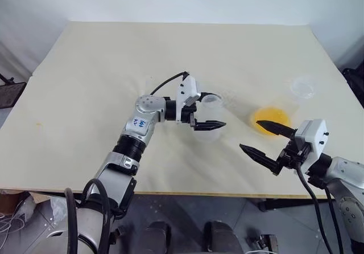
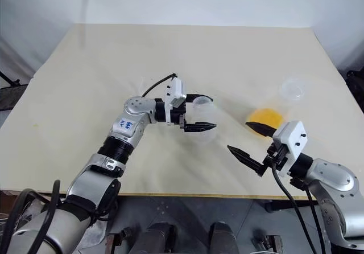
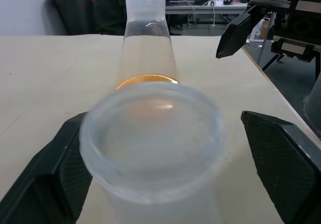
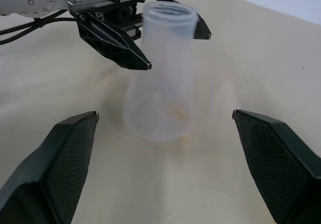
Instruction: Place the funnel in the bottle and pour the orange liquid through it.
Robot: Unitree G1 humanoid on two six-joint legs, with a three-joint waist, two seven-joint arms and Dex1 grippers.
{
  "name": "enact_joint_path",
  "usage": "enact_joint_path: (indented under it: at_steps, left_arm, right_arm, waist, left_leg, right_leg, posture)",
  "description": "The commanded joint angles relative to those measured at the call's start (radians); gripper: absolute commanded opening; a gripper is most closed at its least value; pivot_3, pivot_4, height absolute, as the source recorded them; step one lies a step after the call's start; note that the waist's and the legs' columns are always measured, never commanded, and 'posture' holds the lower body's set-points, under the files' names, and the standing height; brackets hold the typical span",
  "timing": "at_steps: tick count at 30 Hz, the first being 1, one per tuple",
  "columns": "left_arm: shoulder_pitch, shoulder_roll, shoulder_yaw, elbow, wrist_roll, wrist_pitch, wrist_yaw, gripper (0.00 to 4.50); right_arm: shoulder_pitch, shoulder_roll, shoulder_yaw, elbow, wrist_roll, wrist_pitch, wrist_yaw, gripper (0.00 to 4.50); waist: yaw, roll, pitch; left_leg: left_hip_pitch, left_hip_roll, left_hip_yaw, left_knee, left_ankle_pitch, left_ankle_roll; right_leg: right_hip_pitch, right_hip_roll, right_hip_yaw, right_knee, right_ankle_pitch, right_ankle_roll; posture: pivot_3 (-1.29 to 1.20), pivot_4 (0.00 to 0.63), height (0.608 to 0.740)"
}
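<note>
I count two clear plastic conical vessels on the matte cream tabletop [image 1: 114,66].

The bottle [image 4: 163,78] is upright near the middle of the tabletop. It is smooth and cloudy-clear, with a wide base narrowing to a cylindrical neck and a flared rim, and I see no liquid in it.

The left gripper [image 1: 215,110] lies level with its two black, wedge-shaped fingers [image 4: 113,40] apart, one on each side of the bottle's neck. On the side I can see best there is a gap between finger and rim. I cannot tell whether the other finger touches.

The second flask [image 3: 148,43] stands to the right of the bottle. The orange liquid [image 1: 272,117] sits as a shallow translucent layer in its base.

The right gripper [image 1: 249,135] hangs just in front of that flask. Its textured black fingers are spread wide, with nothing between them, and point toward the bottle.

I cannot make out the funnel for certain among the clear plastic.
</note>
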Motion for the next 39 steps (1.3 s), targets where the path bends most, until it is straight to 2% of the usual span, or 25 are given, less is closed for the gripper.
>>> enact_joint_path:
  at_steps: [1,10,20,23,30,35,39]
  left_arm:
    - [0.020,0.021,0.026,-0.104,-0.024,0.032,-0.002,4.46]
    - [0.136,0.180,0.084,-0.361,-0.099,0.248,-0.013,4.46]
    - [0.189,0.341,0.200,-0.491,-0.174,0.435,0.037,4.46]
    - [0.221,0.419,0.246,-0.514,-0.184,0.475,0.040,4.46]
    - [0.287,0.543,0.341,-0.449,-0.164,0.427,0.102,4.46]
    - [0.402,0.638,0.402,-0.364,-0.155,0.305,0.034,4.46]
    - [0.432,0.689,0.412,-0.233,-0.125,0.177,-0.008,4.46]
  right_arm:
    - [-0.012,-0.016,-0.016,-0.034,0.020,-0.011,0.004,4.50]
    - [-0.042,-0.048,-0.023,-0.001,0.026,-0.004,0.026,4.50]
    - [-0.109,-0.084,-0.004,0.070,0.021,-0.007,0.081,4.50]
    - [-0.137,-0.090,0.006,0.097,0.014,-0.012,0.097,4.50]
    - [-0.169,-0.099,0.014,0.127,0.010,-0.015,0.118,4.50]
    - [-0.169,-0.102,0.007,0.120,0.015,-0.007,0.124,4.50]
    - [-0.149,-0.098,-0.009,0.079,0.037,0.018,0.100,4.50]
  waist:
    - [0.000,0.000,0.000]
    - [-0.011,0.000,0.000]
    - [-0.005,0.000,0.000]
    - [-0.008,0.000,0.000]
    - [-0.021,0.001,0.000]
    - [-0.026,0.001,0.000]
    - [-0.024,0.001,0.000]
  left_leg:
    - [0.000,0.000,0.000,0.000,0.000,0.000]
    - [0.000,0.002,-0.001,0.000,0.000,0.000]
    - [0.000,0.003,-0.002,0.000,0.000,0.000]
    - [0.000,0.003,-0.002,0.000,0.000,0.000]
    - [0.001,0.003,-0.003,-0.001,0.000,0.000]
    - [0.001,0.003,-0.003,-0.002,0.000,0.000]
    - [0.001,0.004,-0.003,-0.001,0.000,0.000]
  right_leg:
    - [0.000,0.000,0.000,0.000,0.000,0.000]
    - [0.000,0.000,0.001,0.001,0.000,0.000]
    - [0.000,0.000,0.001,0.000,0.000,0.000]
    - [0.000,0.000,0.001,0.000,0.000,0.000]
    - [0.000,0.000,0.000,0.001,0.000,0.000]
    - [0.000,-0.001,0.000,0.000,0.000,0.000]
    - [0.000,0.000,0.000,0.000,0.000,0.000]
  posture:
    - [0.00,0.150,0.740]
    - [0.00,0.150,0.740]
    - [0.00,0.150,0.740]
    - [0.00,0.150,0.740]
    - [0.00,0.150,0.740]
    - [0.00,0.150,0.740]
    - [0.00,0.150,0.740]
